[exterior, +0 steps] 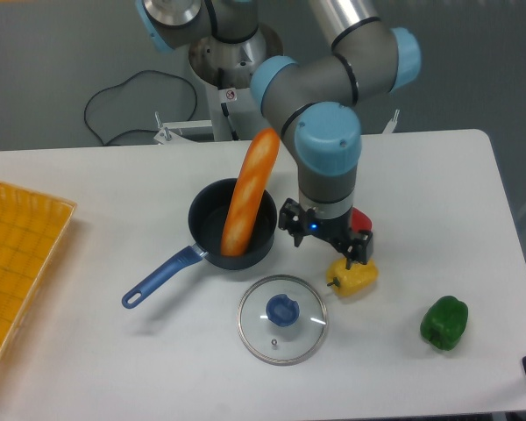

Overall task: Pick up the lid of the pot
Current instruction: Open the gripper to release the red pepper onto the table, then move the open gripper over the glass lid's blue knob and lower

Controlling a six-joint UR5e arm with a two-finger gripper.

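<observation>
1. Pot lid (283,338) lies flat on the counter (149,368), its clear disc carrying a round blue knob (282,310) at the middle.
2. From the pincer (327,246), the knob is down and somewhat left in the view, so the next travel should run toward the camera and a little leftward, then down.
3. The pincer stands open, with nothing between its fingers, which are spread roughly across the view.
4. The lid is round, so its outline sets no long axis; the knob looks like the natural grip.
5. The yellow pepper (352,276) sits just beside the lid, below the pincer in the view; descending too early could catch it.
</observation>
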